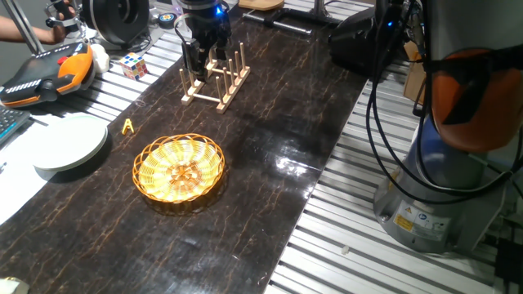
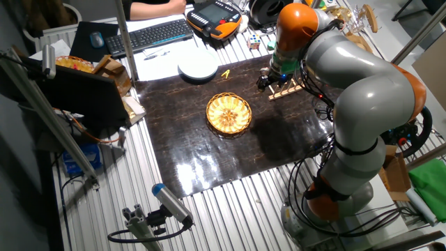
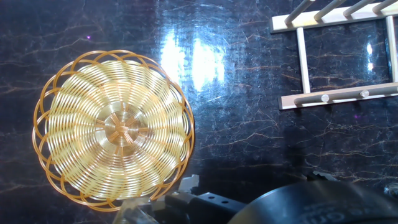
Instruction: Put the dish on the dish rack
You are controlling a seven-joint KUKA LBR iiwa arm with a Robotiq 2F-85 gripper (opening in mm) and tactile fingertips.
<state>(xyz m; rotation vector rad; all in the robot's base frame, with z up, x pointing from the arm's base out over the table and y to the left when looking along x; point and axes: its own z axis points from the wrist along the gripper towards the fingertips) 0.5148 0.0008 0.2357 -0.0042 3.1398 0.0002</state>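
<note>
Dish: I see the woven wicker dish (image 1: 179, 168) lying flat and right way up on the dark marble-patterned tabletop (image 1: 270, 122), nothing touching it; in the hand view it fills the left half, its open-weave rim whole.
Dish rack: the light-wood dish rack (image 1: 216, 77) stands farther back on the same surface, well apart from the dish, pegs upright, no dish in it.
Gripper: my gripper (image 1: 198, 59) hangs at the rack's end, fingers pointing down, holding nothing that I can see; the jaws are open.
Arm: the grey-and-orange arm (image 2: 348, 84) reaches over from the table's edge to the rack.
White plate: a plain round white plate (image 1: 69, 144) lies beside the dark top, near the dish but apart from it.
Small yellow piece: a little A-shaped object (image 1: 127, 126) lies between plate and rack.
</note>
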